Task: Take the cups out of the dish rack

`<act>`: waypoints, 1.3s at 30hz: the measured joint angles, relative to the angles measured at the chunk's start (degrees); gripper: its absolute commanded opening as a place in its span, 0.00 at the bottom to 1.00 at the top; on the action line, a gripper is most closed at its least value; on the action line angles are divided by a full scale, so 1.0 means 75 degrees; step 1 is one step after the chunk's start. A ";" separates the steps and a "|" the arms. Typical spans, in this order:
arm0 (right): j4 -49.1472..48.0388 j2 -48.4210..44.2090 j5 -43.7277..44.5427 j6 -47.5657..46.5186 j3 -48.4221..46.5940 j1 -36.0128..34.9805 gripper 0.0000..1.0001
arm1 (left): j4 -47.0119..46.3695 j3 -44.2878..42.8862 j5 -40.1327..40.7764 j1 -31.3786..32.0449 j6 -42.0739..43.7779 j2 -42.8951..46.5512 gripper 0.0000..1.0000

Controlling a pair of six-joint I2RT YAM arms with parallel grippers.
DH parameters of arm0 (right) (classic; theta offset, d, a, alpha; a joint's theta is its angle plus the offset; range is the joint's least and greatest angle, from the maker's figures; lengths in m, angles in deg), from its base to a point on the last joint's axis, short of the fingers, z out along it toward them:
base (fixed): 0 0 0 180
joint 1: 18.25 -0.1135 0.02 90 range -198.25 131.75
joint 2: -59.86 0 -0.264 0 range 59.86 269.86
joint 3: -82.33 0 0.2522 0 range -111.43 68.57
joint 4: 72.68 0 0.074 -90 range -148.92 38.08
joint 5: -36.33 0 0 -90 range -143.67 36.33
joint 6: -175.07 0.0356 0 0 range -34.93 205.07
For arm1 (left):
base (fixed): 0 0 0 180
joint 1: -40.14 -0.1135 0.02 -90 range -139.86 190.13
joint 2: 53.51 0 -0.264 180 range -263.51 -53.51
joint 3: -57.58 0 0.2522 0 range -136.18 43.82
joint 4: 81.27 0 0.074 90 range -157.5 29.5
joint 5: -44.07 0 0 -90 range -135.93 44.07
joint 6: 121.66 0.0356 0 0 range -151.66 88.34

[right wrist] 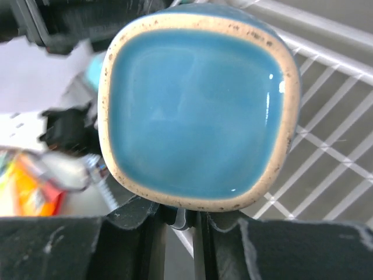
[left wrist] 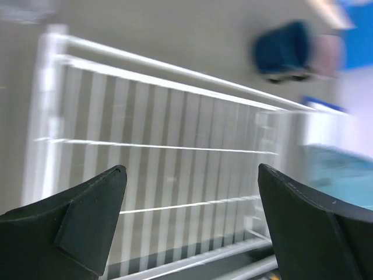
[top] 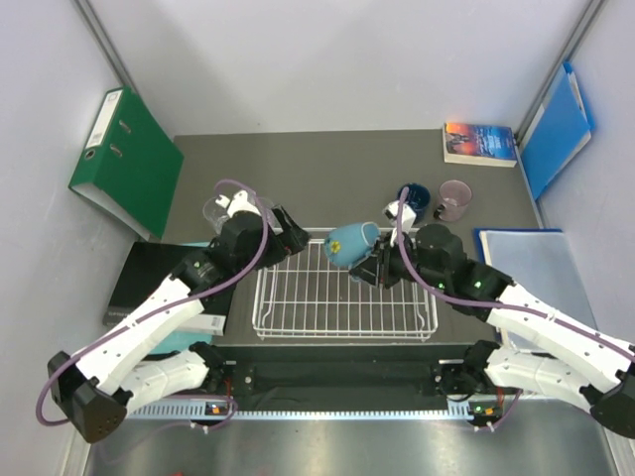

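— While the right end effector (right wrist: 185, 224) has its fingers pressed almost together on a thin part at the edge of the light teal-blue mug (top: 352, 243), why does the mug lie sideways?

— My reading is that an edge pinch leaves the body hanging out ahead of the fingers. It is held clear above the far edge of the dish rack (top: 337, 335), mid-tabletop. Its long axis is roughly level and runs along that edge. One flat glazed end, ringed in bare speckled clay, faces the wrist. The other points toward the tabletop's (top: 327, 169) left edge. I cannot tell mouth from base.

— And the left end effector (left wrist: 191, 175)?

— It is spread wide and empty over the rack's far left part, likely on its way to the teal-blue mug.

— What about farther back?

— The rack's wires look bare. The dark navy mug (top: 414, 198) and the pale pink mug (top: 454, 200) stand upright toward the tabletop's far right corner. A clear tumbler (top: 220, 208) stands nearer the left edge.
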 measured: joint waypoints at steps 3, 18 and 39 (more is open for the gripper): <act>-0.0443 0.0015 -0.0973 0.0376 0.0326 0.0079 0.00 | -0.1288 0.0510 -0.0644 0.0000 -0.0105 0.0388 0.99; -0.2844 -0.0102 -0.2789 0.1985 0.0991 0.1043 0.00 | -0.5444 0.1049 -0.3587 0.0000 -0.0968 -0.0096 0.99; -0.5158 0.0070 -0.3646 0.3319 0.1985 0.1472 0.00 | -0.8909 0.1891 -0.5662 -0.0003 -0.2795 -0.1276 0.28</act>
